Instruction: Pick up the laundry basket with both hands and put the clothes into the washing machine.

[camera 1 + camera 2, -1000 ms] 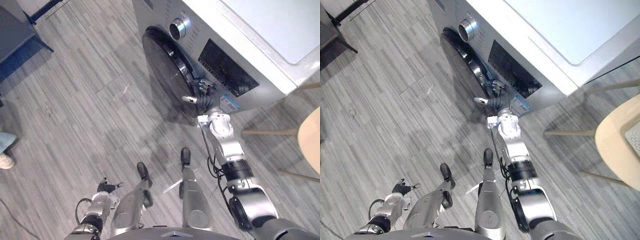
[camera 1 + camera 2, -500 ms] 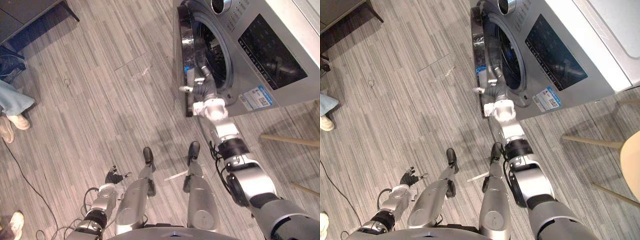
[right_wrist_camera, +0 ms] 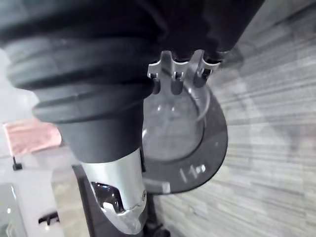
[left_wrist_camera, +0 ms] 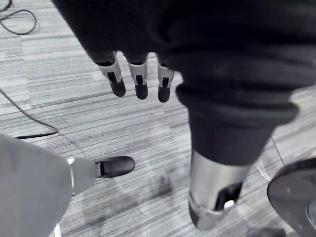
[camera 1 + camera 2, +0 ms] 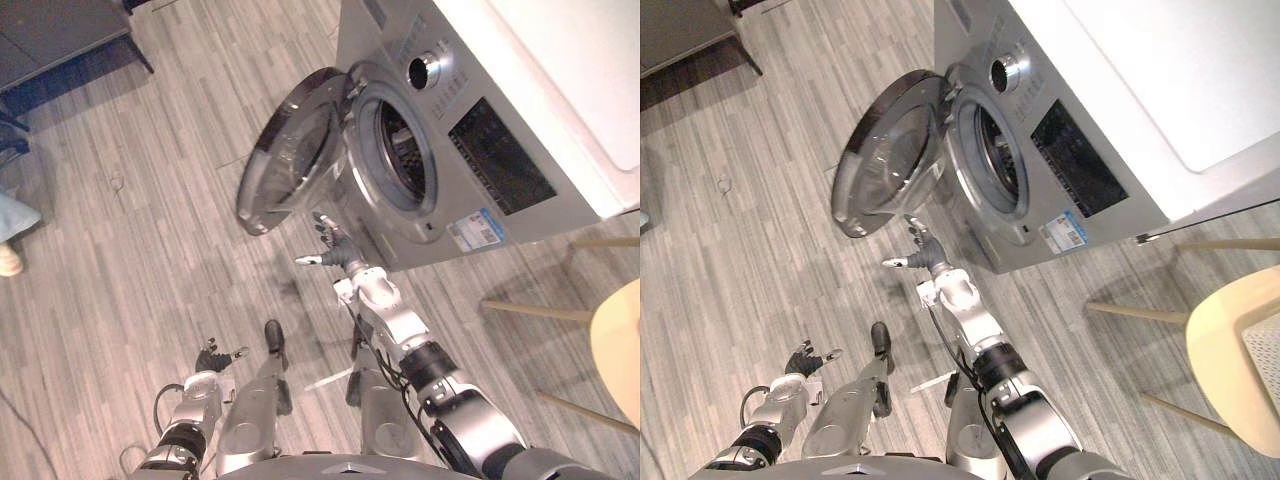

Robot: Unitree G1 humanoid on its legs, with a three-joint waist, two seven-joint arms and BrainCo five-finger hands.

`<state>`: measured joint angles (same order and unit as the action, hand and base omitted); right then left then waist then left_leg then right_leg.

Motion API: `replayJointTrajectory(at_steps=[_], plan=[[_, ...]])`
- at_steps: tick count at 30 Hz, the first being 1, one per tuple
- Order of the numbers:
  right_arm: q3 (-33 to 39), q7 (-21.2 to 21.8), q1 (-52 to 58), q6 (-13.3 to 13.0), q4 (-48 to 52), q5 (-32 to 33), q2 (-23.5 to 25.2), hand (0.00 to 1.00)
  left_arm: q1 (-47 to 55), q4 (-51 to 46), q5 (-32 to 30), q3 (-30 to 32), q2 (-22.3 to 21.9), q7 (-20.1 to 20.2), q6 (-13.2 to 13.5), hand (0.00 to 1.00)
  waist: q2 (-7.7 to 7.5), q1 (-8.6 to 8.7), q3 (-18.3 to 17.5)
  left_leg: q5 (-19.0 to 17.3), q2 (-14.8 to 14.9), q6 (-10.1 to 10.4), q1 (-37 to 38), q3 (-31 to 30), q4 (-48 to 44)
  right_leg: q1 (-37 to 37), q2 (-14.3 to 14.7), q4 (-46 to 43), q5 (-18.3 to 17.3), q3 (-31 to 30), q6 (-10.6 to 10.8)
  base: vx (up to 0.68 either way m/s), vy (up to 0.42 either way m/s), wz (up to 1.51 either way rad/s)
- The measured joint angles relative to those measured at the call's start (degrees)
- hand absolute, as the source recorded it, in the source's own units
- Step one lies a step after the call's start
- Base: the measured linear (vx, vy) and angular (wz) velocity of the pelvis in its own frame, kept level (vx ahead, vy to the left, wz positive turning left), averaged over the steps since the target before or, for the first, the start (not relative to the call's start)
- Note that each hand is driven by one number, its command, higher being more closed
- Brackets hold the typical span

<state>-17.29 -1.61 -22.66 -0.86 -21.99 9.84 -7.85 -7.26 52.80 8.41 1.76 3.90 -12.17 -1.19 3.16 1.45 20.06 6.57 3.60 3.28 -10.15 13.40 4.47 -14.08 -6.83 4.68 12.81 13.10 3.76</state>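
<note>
Grey floor (image 5: 150, 220), washing machine (image 5: 500, 110) with door (image 5: 290, 165) wide open — right hand (image 5: 330, 250) below it, left hand (image 5: 212, 357) low, both loose-fingered, empty. Next, I judge: fetch the basket.

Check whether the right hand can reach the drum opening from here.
Probably yes. The door stands wide open to the robot's left of the drum opening, and the right hand hovers open and empty near the door's edge. Nothing lies between it and the opening.
</note>
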Motion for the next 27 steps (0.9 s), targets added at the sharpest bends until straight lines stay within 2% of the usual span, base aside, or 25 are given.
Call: replayJointTrajectory(at_steps=[7,9,11,16,17,21,22,27], plan=[[4.4,-0.06,10.07,-0.21,3.13,-0.05,-2.0,0.0,-0.06,-0.16,-3.06,0.39,-0.04,-0.02,-0.51,0.0,-0.66,1.43,-0.35,-1.44,0.28,0.21,2.06,3.66,0.3,-0.01,0.56,-0.02,-0.61,-3.25,0.7,0.09,0.005,-0.27],[5.35,0.03,12.98,-0.2,3.13,-0.15,-1.95,0.0,-0.04,-0.16,-3.11,0.41,-0.02,-0.02,-0.89,0.0,-1.22,1.93,-0.96,-1.85,0.41,0.28,2.44,4.27,0.29,0.02,0.77,-0.02,-0.78,-3.85,0.75,0.11,0.009,-0.19],[7.72,0.23,17.47,-0.2,3.13,-0.34,-1.81,0.0,-0.07,-0.2,-4.2,0.38,0.02,0.01,-0.92,0.0,-2.4,2.01,-1.71,-2.37,0.72,0.57,2.9,5.13,0.26,0.01,1.12,-0.02,-0.95,-4.58,0.63,0.1,0.008,-0.16],[13.96,1.89,24.59,-0.21,1.91,-0.06,-1.76,0.0,-0.58,-0.53,-4.23,0.36,0.16,0.13,-0.94,0.0,-2.97,3.07,-2.24,-2.82,0.82,0.39,3.22,5.48,-0.01,0.18,1.22,-0.03,-1.04,-4.77,0.4,0.11,0.01,-0.05],[15.31,2.36,25.53,-0.17,0.32,-0.03,-1.78,0.0,-0.75,-0.55,-4.23,0.33,0.48,0.17,-0.94,0.0,-2.99,3.63,-2.25,-3.0,0.82,0.36,3.26,5.58,-0.01,0.16,1.24,-0.03,-1.05,-4.83,0.42,0.09,0.013,-0.08],[18.15,2.96,28.54,-0.18,-1.96,0.0,-1.88,0.0,-2.63,-3.24,-4.17,0.36,2.09,0.23,-0.9,0.0,-3.32,4.07,-2.36,-3.45,0.85,0.47,2.53,7.48,-0.03,-1.69,1.49,-0.04,-0.81,-6.7,0.49,0.07,0.0,-0.23],[18.94,3.47,29.25,-0.18,-2.35,0.0,-2.0,0.0,-3.41,-4.66,-4.16,0.43,3.48,0.21,-0.9,0.0,-3.5,5.12,-2.37,-3.48,0.86,0.48,1.68,7.94,-0.03,-2.83,1.6,-0.04,-0.66,-7.2,0.46,0.06,-0.009,-0.17],[22.32,4.12,29.3,-0.15,-6.03,2.64,-1.89,0.0,-9.36,-5.25,-3.3,2.43,6.95,-0.16,-0.86,0.0,-4.52,6.68,-2.59,-3.86,1.24,0.83,0.81,10.22,-0.04,-4.95,2.27,-0.04,-0.27,-9.34,0.43,0.06,-0.012,-0.23]])
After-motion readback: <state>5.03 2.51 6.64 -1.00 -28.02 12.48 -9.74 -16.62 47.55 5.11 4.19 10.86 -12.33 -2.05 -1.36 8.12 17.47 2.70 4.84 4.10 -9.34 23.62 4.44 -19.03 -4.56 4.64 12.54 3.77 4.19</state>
